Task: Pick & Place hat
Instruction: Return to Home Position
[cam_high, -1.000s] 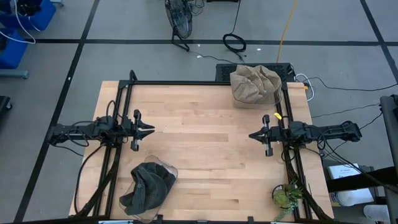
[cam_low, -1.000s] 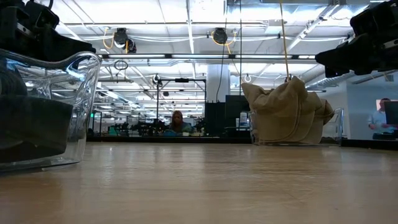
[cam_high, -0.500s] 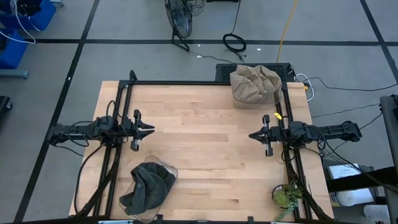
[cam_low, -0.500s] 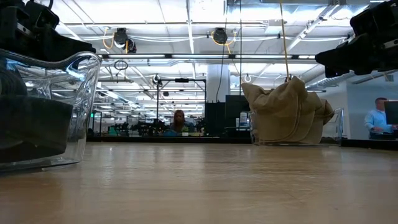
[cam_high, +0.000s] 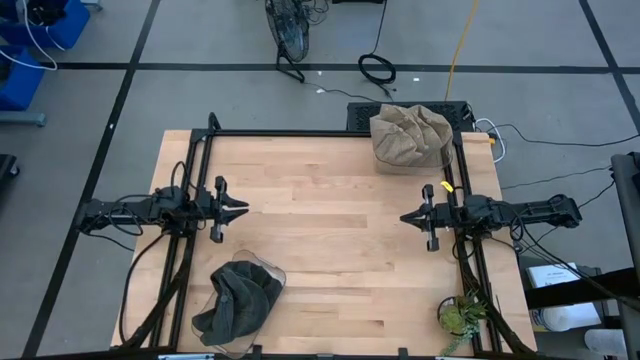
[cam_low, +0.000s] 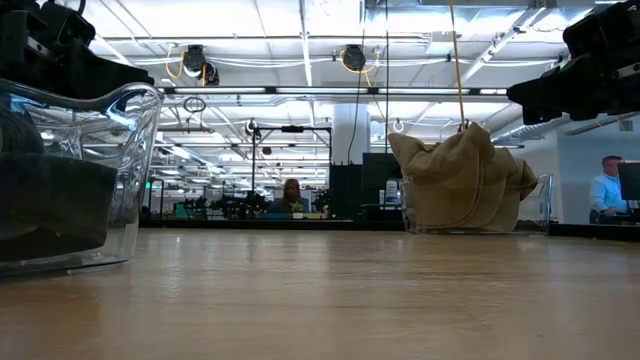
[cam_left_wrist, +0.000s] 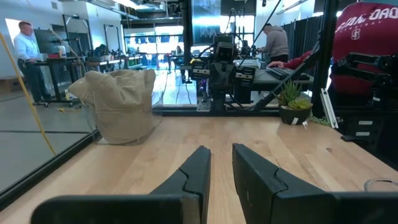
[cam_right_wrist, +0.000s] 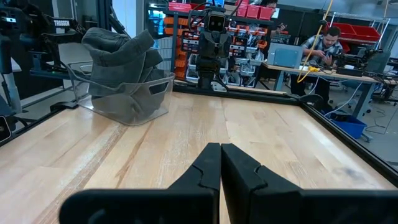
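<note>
A tan hat (cam_high: 408, 138) sits heaped in a clear bin at the table's far right corner; it also shows in the low view (cam_low: 465, 180) and the left wrist view (cam_left_wrist: 121, 102). A grey hat (cam_high: 240, 300) lies bunched in a clear bin (cam_right_wrist: 146, 93) at the near left corner. My left gripper (cam_high: 243, 210) hovers over the table's left side, its fingers (cam_left_wrist: 202, 162) a narrow gap apart. My right gripper (cam_high: 404, 217) hovers over the right side, shut (cam_right_wrist: 221, 148). The two point at each other across bare wood.
A black frame rail (cam_high: 300, 133) runs around the table. A small potted plant (cam_high: 460, 315) stands at the near right corner. Bare wood (cam_high: 320, 220) lies between the two grippers. People show at desks in the room beyond the table.
</note>
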